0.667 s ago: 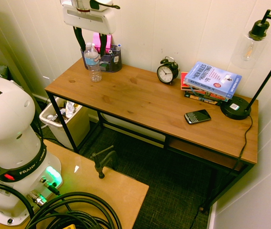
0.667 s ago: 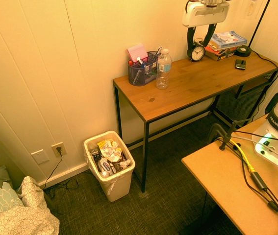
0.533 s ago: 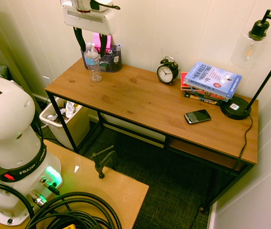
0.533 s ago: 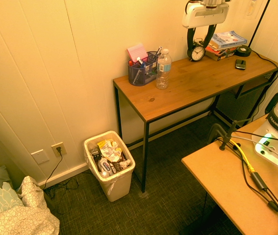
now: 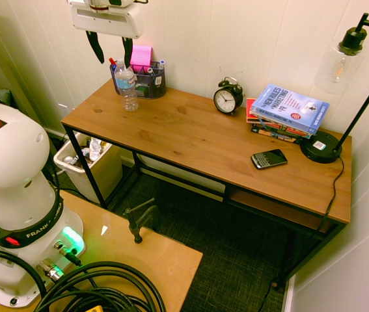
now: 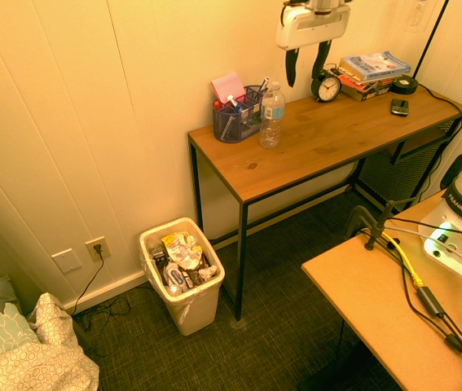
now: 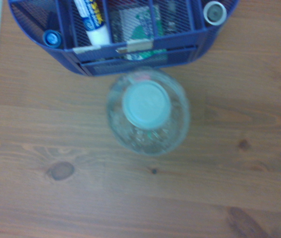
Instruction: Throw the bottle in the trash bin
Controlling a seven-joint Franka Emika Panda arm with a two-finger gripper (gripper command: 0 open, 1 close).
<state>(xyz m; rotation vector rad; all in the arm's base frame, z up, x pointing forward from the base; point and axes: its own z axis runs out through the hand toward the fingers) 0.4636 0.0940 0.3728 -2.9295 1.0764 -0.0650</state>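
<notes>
Change since the earlier frames: the gripper (image 5: 112, 51) had shifted sideways along the table, from the alarm clock's side of the bottle to a station nearer the bottle, without descending.

Fingers (image 6: 292, 68): two dark prongs, spread apart and released, pointing down, holding nothing; well above the bottle cap.

Bottle (image 5: 127, 86): upright on the table (image 5: 191, 140) near its back corner, white cap on, just in front of the pen organizer (image 6: 237, 115), possibly touching it. The wrist view looked straight down on the cap (image 7: 146, 104), near the middle of its picture, with the organizer's mesh wall close behind.

Trash bin (image 6: 184, 273): on the floor beside the table's end, below the bottle's corner, already holding assorted rubbish; its rim was unobstructed.

Elsewhere on the table: alarm clock (image 5: 228, 97), stacked books (image 5: 285, 112), phone (image 5: 269, 158), lamp base (image 5: 321, 147), all well apart from the bottle.

Assessment: alignment over the bottle still needed a sideways move; the descent and grasp were not yet made. The organizer close behind left little room for one finger.
</notes>
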